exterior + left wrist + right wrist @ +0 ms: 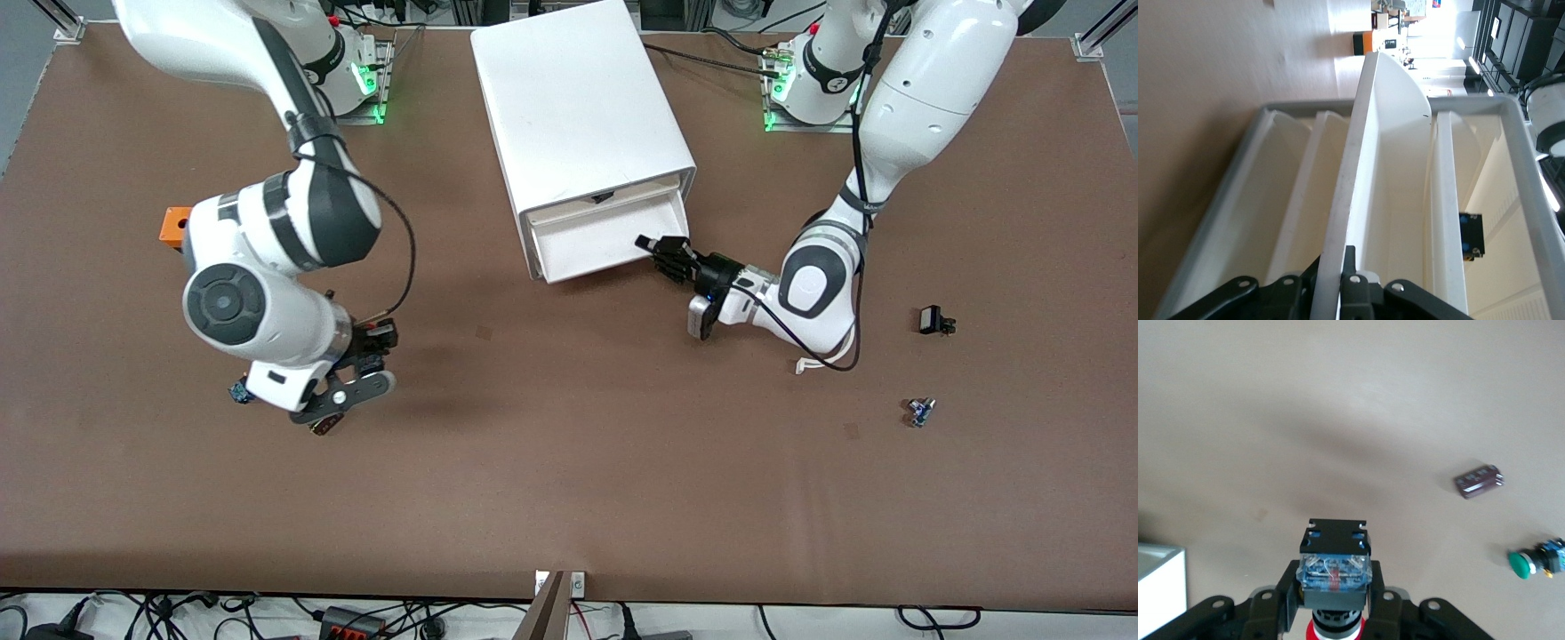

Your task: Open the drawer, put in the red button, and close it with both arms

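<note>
The white drawer (605, 240) is pulled a little way out of the white cabinet (578, 98). My left gripper (662, 249) is at the drawer's front corner. In the left wrist view it (1336, 270) is shut on the drawer's thin front panel (1365, 180), one finger on each face. My right gripper (372, 345) hangs over the bare table toward the right arm's end. In the right wrist view it (1335, 587) is shut on the red button (1335, 570), pinching its black-and-blue body, with the red cap toward the wrist.
A green-capped button (1531, 561) and a dark brown part (1479, 482) lie on the table by my right gripper. An orange box (175, 227) sits under the right arm. A small black part (933, 320) and a small blue part (920, 412) lie toward the left arm's end.
</note>
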`<state>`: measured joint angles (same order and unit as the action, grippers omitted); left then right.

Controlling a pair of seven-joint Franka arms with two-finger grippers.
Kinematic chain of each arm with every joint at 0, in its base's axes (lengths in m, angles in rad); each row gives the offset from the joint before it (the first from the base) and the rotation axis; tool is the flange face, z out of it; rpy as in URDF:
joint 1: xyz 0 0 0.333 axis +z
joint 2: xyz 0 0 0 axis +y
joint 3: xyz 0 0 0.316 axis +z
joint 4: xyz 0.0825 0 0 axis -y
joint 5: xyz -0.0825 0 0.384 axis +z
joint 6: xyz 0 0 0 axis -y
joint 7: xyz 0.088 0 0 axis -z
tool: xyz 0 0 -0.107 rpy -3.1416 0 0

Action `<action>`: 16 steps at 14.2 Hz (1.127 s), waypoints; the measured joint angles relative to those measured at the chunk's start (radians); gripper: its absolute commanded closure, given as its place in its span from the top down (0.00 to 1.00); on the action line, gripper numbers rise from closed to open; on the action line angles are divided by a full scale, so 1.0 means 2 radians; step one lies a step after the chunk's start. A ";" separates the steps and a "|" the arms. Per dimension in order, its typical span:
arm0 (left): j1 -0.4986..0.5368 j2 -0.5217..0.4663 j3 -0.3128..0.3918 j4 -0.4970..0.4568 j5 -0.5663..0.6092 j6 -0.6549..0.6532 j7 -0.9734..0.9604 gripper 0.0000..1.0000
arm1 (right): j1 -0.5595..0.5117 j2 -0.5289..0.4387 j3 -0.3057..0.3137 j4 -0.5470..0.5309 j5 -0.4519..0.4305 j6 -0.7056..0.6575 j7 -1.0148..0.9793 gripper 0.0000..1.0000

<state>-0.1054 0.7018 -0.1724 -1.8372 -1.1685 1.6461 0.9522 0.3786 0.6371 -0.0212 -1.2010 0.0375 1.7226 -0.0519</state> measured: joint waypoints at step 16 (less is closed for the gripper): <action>0.010 -0.035 0.033 0.147 0.232 -0.002 -0.330 1.00 | 0.197 0.006 0.004 0.035 0.000 0.027 0.141 0.00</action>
<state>-0.0859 0.6320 -0.1063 -1.5436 -0.7037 1.6420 0.2920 0.7733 0.6485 -0.0130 -1.1301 0.0383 1.7765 0.2300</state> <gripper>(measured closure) 0.000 0.568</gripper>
